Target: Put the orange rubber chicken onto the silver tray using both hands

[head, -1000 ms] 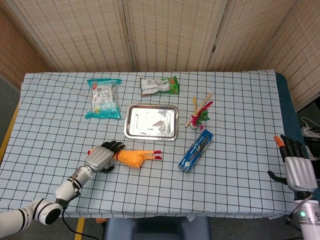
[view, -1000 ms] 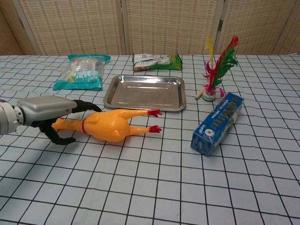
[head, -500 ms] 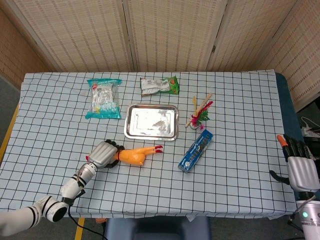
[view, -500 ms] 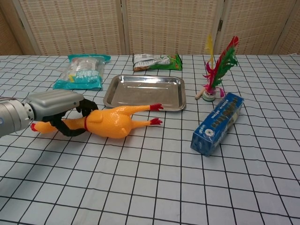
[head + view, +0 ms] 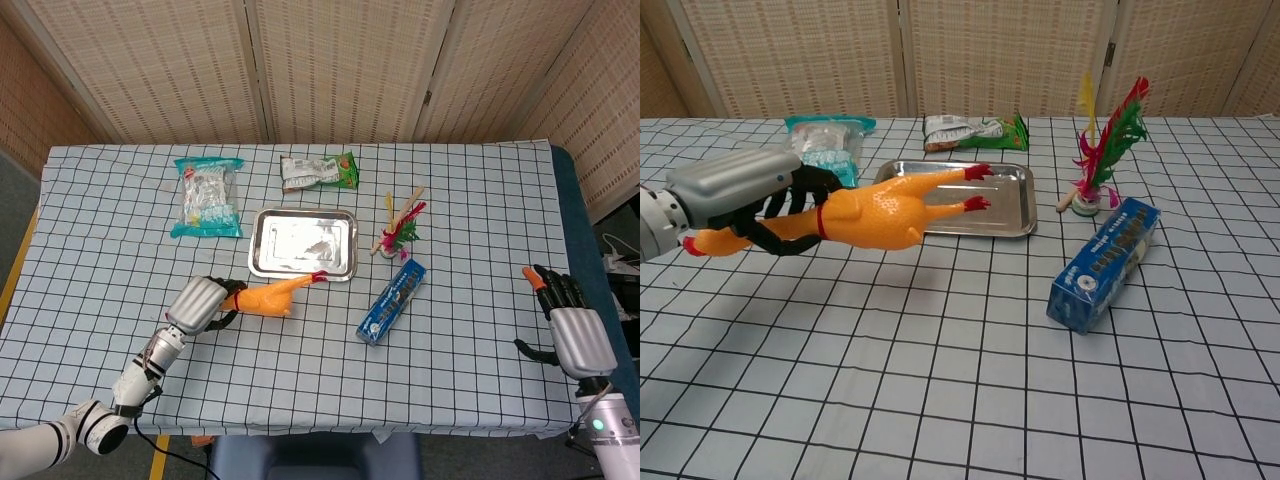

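My left hand (image 5: 198, 302) (image 5: 740, 193) grips the orange rubber chicken (image 5: 270, 294) (image 5: 865, 211) by its neck. The chicken hangs off the cloth, its red feet pointing toward the silver tray (image 5: 280, 244) (image 5: 998, 205) and reaching over the tray's near edge. The chicken's red beak sticks out behind the hand in the chest view. My right hand (image 5: 568, 330) stands at the table's right edge, far from the chicken, fingers apart and holding nothing. The chest view does not show the right hand.
A blue box (image 5: 393, 300) (image 5: 1103, 262) lies right of the tray. A feather shuttlecock (image 5: 400, 229) (image 5: 1100, 150) stands beyond it. Behind the tray lie a teal snack bag (image 5: 208, 196) (image 5: 816, 150) and a green packet (image 5: 319, 171) (image 5: 975, 131).
My left hand has closed on the chicken's neck and lifted it off the cloth toward the tray. My right hand has shifted slightly left.
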